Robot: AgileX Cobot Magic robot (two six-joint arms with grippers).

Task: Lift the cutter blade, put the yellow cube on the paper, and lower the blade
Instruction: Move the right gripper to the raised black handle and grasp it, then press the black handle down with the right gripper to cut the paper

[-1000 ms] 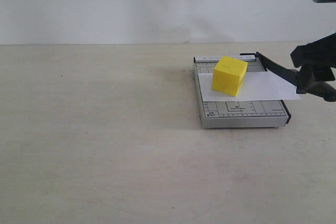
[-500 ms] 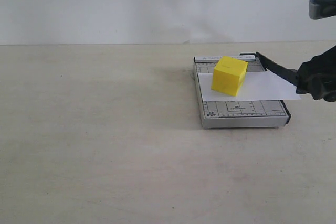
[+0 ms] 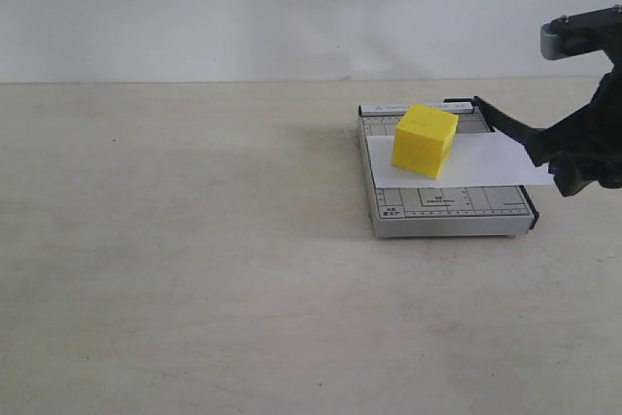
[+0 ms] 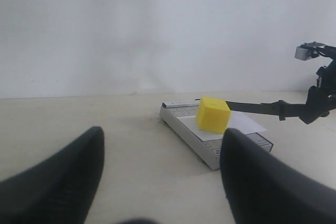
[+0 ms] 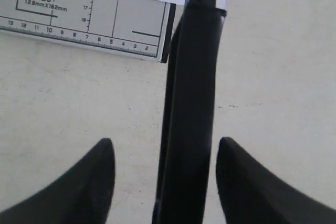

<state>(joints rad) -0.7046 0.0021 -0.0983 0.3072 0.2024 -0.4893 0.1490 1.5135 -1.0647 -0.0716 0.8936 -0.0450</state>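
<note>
The right arm reached in from the right edge of the exterior view, its right gripper tipped down toward the table beside the grey trimmer base. Its two dark fingers stood parted on either side of the thick rounded handle of the cutter blade. A clear gap showed between one finger and the handle, while the other finger lay so close that contact could not be judged, so no firm grip was evident. The blade, a thin black lever hinged at the far corner of the base, slanted upward from the hinge, its handle end lifted off the base (seen best in the left wrist view). The yellow cube, bright and plain, sat on the paper toward the far left part of the base, well apart from the right gripper. The white sheet lay across the base and overhung its right edge beneath the blade. The left gripper faced the trimmer from well away, its fingers spread wide with nothing between them.
</note>
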